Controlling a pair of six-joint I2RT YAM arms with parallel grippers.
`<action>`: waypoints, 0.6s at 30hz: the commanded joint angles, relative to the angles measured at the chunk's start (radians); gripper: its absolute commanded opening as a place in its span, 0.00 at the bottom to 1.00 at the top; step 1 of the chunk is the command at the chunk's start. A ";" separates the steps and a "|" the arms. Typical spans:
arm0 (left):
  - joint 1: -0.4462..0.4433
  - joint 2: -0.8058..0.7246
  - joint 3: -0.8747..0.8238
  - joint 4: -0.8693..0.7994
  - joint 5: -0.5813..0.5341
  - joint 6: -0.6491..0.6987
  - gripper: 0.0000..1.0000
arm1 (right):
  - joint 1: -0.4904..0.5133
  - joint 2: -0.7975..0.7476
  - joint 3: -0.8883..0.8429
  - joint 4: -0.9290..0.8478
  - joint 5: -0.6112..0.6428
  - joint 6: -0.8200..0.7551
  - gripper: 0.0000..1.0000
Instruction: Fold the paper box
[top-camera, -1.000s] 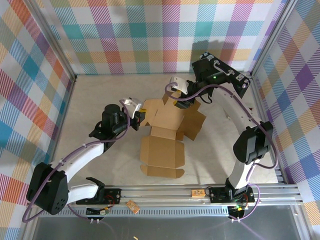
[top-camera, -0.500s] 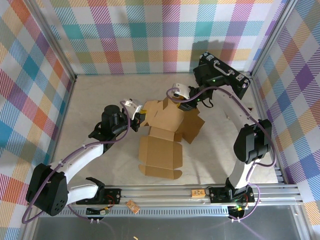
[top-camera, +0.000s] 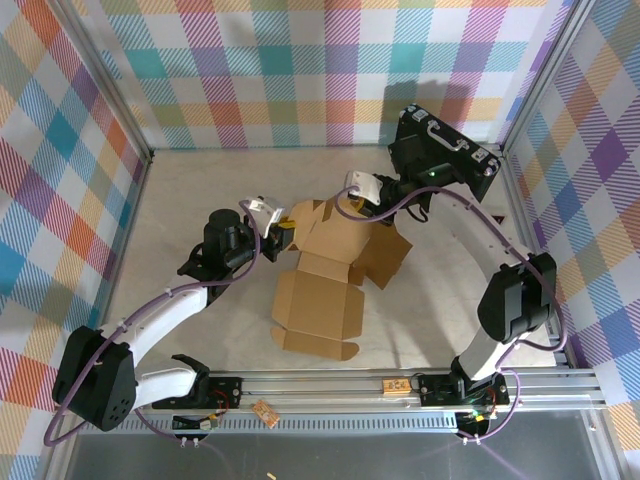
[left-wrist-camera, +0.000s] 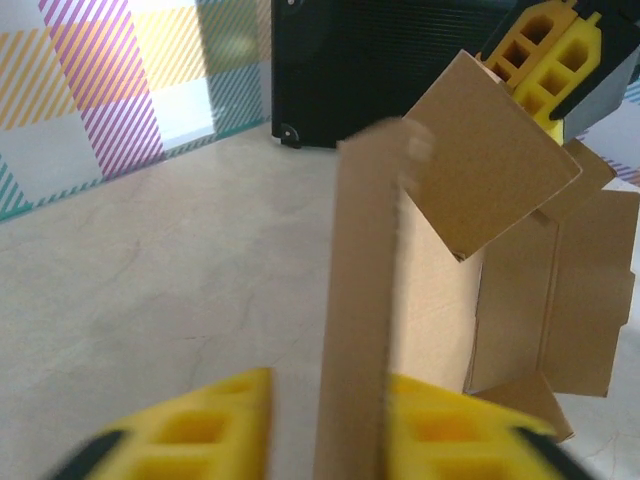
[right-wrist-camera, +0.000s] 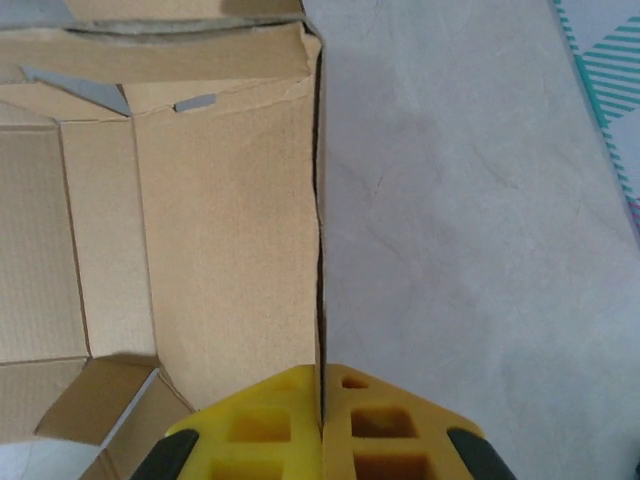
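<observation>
The paper box (top-camera: 322, 300) is a brown cardboard sheet lying partly folded mid-table, with its far flaps raised. My left gripper (top-camera: 283, 229) is at its far left corner. In the left wrist view an upright flap (left-wrist-camera: 362, 300) stands edge-on between the yellow fingers (left-wrist-camera: 205, 430); a gap shows beside the left finger, so the left gripper (left-wrist-camera: 330, 405) is open. My right gripper (top-camera: 356, 196) is at the far side of the box. In the right wrist view the right gripper (right-wrist-camera: 322, 385) is shut on the thin edge of a standing flap (right-wrist-camera: 225, 230).
A black hard case (top-camera: 440, 150) with silver trim stands at the back right, close behind the right gripper; it also fills the top of the left wrist view as the case (left-wrist-camera: 380, 70). An aluminium rail (top-camera: 330, 385) runs along the near edge. Checked walls enclose the table.
The right gripper has closed on a far flap. The left gripper has opened around the flap it pinched. The box has shifted slightly to the left.
</observation>
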 joint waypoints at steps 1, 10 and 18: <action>-0.005 -0.012 0.020 0.023 -0.001 -0.068 0.59 | 0.034 -0.031 -0.026 0.065 0.049 0.009 0.00; 0.010 -0.118 0.221 -0.361 -0.164 -0.333 0.80 | 0.117 -0.054 -0.129 0.216 0.191 0.030 0.00; 0.040 -0.266 0.161 -0.497 -0.338 -0.542 0.86 | 0.230 -0.078 -0.263 0.401 0.324 0.048 0.00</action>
